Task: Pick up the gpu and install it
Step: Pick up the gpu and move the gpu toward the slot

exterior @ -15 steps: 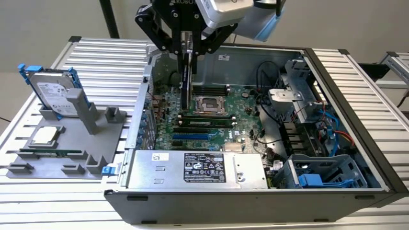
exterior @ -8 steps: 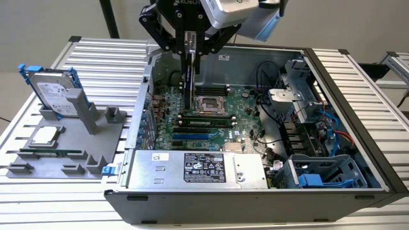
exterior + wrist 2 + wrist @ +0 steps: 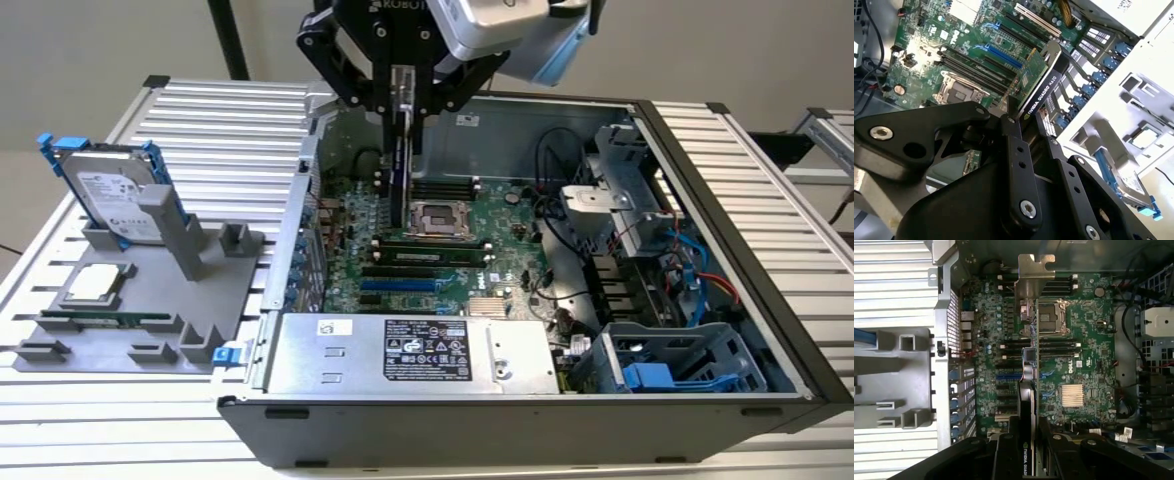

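Exterior view: at the exterior view's left, a hard drive (image 3: 114, 195) stands in a grey holder (image 3: 160, 300) on the counter (image 3: 200, 110). The tool (image 3: 400, 105) is clamped on the gpu (image 3: 400, 185), held on edge over the motherboard (image 3: 454, 250) inside the open computer case (image 3: 534, 420). Second wrist view: fingers (image 3: 1015, 145) press both card faces.

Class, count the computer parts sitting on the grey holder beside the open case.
3: a hard drive standing on edge; below it in the exterior view, a square processor lying flat; below that, a narrow memory stick. None appears hidden.
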`<state>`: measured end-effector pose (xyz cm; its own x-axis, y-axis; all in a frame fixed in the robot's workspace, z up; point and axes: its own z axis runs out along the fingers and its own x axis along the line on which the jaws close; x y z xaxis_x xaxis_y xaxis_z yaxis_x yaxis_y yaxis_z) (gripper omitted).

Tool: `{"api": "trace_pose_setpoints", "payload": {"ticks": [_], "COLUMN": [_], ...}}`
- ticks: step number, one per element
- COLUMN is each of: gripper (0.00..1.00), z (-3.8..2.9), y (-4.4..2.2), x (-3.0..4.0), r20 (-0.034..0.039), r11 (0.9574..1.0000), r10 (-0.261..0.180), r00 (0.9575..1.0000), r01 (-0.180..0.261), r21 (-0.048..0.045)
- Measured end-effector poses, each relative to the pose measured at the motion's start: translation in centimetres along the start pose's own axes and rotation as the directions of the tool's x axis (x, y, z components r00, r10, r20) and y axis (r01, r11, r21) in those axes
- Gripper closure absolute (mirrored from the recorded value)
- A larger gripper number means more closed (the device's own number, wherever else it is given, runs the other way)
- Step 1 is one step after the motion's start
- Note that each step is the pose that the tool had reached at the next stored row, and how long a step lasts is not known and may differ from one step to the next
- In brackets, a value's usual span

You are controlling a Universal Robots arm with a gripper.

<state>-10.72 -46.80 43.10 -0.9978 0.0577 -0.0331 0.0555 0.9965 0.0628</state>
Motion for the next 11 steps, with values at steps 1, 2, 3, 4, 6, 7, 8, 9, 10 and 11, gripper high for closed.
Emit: {"api": "trace_pose_setpoints", "payload": {"ticks": [1,2,3,4,6,7,8,9,10,11], "gripper": [1.00,1.00,1.00,1.00,1.00,1.00,1.00,1.00,1.00,1.00], "z": [0.00,0.00,0.00,0.01,0.01,0.01,0.01,0.01,0.02,0.02], "y": [0.00,0.01,0.01,0.01,0.01,0.02,0.02,0.02,0.02,0.03], "x": [-0.04,-0.08,-0.11,-0.15,-0.23,-0.28,-0.32,-0.37,-0.42,-0.47], "r20": [0.0000,0.0000,0.0000,0.0001,0.0000,0.0000,0.0000,0.0000,0.0000,0.0000], "r11": [1.0000,1.0000,1.0000,1.0000,1.0000,1.0000,1.0000,1.0000,1.0000,1.0000], "r10": [0.000,0.000,0.000,0.000,0.000,0.000,0.000,0.000,0.000,0.000], "r00": [1.0000,1.0000,1.0000,1.0000,1.0000,1.0000,1.0000,1.0000,1.0000,1.0000], "r01": [0.000,0.000,0.000,0.000,0.000,0.000,0.000,0.000,0.000,0.000], "r21": [0.0000,0.0000,0.0000,-0.0001,0.0000,0.0000,0.0000,0.0000,0.0000,0.0000]}}
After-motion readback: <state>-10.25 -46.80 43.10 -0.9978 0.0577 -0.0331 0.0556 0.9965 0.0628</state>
